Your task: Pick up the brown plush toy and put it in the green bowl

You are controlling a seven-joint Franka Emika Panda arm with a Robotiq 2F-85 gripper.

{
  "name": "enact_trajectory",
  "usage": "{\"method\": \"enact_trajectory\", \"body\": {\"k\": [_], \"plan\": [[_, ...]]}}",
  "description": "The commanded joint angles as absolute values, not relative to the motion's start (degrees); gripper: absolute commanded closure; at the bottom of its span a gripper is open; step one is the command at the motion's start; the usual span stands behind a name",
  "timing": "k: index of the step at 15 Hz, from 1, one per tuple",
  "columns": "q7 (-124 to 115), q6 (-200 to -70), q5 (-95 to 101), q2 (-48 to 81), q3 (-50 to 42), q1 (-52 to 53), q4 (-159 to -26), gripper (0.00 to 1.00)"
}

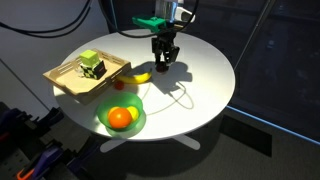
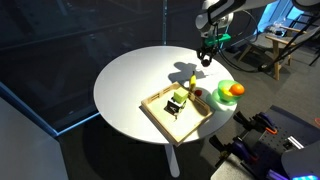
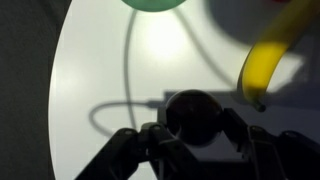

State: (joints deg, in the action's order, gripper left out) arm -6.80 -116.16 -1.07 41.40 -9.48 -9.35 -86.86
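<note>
A round white table (image 1: 200, 80) carries a shallow square wooden tray (image 1: 72, 82) near one edge. A round bright green bowl (image 1: 141, 118) sits just beside the tray at the rim, and a yellow banana (image 1: 141, 76) lies toward the centre, with a small red ball (image 1: 120, 85) near it.

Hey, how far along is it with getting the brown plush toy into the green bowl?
Grasp looks done: the gripper is shut on the brown plush toy, apparently lifted off the table. In hand: the carry. Left: reach the green bowl, which holds an orange, and release.
</note>
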Motion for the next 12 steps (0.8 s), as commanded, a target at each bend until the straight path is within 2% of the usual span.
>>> {"method": "enact_trajectory", "body": {"k": [1,12], "plan": [[-7.2,-118.0,-0.1,36.2,-9.5,-8.8,-93.0,0.66],[-4.9,-131.4,0.4,25.1,-9.1,-8.1,-110.4,0.66]]}}
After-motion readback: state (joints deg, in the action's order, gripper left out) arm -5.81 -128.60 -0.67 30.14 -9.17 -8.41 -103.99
